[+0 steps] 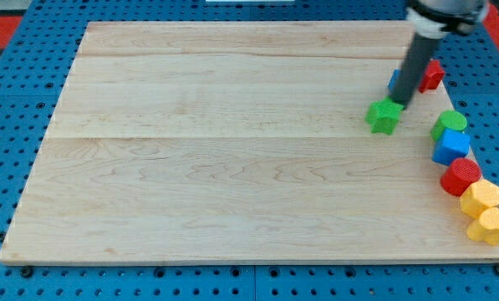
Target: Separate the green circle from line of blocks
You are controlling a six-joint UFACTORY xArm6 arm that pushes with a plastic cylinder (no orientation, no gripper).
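A green circle block (450, 124) sits at the top of a line of blocks along the board's right edge. Below it in the line are a blue block (451, 147), a red block (460, 176), a yellow block (481, 197) and another yellow block (491, 226). My tip (399, 102) rests at the upper right side of a green star block (384, 116), which lies left of the line. The tip is well left of and slightly above the green circle.
A red block (432, 75) and a blue block (394, 81), partly hidden behind the rod, lie near the board's upper right. The wooden board (216, 142) sits on a blue pegboard.
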